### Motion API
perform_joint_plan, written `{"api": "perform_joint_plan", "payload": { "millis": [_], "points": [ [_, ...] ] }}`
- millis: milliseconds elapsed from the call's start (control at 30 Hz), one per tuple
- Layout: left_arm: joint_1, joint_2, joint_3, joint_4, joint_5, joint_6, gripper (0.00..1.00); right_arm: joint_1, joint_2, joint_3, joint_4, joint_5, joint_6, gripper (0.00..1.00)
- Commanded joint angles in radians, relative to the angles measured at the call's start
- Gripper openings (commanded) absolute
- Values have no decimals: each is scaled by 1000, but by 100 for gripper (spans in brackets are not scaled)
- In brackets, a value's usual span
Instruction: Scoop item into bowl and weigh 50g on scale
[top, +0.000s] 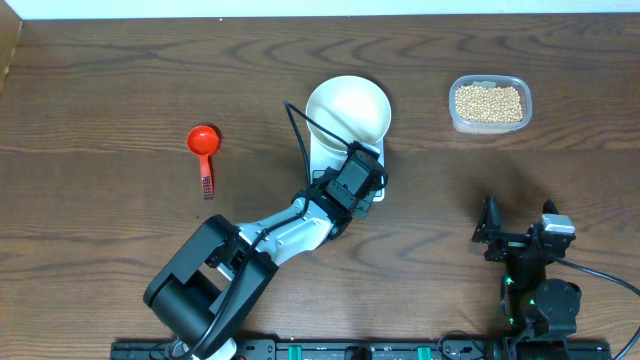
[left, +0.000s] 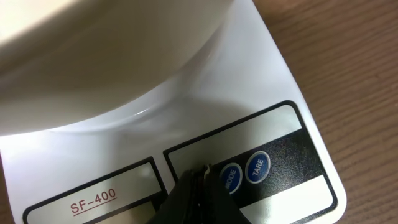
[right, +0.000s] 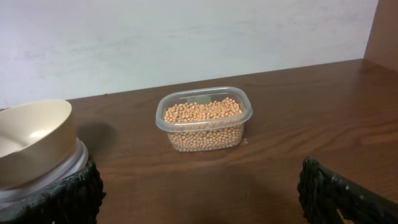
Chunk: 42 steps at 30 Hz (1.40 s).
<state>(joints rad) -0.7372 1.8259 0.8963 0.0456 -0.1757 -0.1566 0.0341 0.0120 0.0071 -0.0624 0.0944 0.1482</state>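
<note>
The white bowl (top: 348, 108) stands on the white scale (top: 376, 192), and no beans show in it from overhead. My left gripper (top: 366, 183) is shut with nothing in it. In the left wrist view its tip (left: 200, 172) sits over the scale's front panel (left: 280, 81), just left of the blue MODE button (left: 231, 177) and the TARE button (left: 257, 167); I cannot tell whether it touches. The bowl (left: 93, 50) fills the top there. The pale-tan beans (top: 489, 103) fill a clear tub (right: 204, 121). My right gripper (top: 515, 228) stands open and empty near the front edge (right: 199, 199).
A red scoop (top: 204, 145) lies on the wooden table at the left, its handle toward the front. In the right wrist view, the bowl (right: 31, 134) shows at the left and a pale wall runs behind the table. The left arm stretches from the front left to the scale.
</note>
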Motion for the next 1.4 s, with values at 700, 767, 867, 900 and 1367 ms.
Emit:
{"api": "perform_joint_plan", "payload": {
  "millis": [700, 767, 867, 900, 1367],
  "points": [
    [24, 110, -75, -64, 58, 3, 8, 9, -7, -2, -2, 5, -8, 99],
    [23, 110, -75, -69, 71, 3, 7, 9, -7, -2, -2, 5, -8, 99],
    [23, 110, -75, -92, 71, 3, 7, 9, -7, -2, -2, 5, -8, 99],
    [23, 110, -75, -101, 71, 3, 7, 9, -7, -2, -2, 5, -8, 99],
    [18, 116, -75, -112, 72, 2, 7, 9, -7, -2, -2, 5, -8, 99]
  ]
}}
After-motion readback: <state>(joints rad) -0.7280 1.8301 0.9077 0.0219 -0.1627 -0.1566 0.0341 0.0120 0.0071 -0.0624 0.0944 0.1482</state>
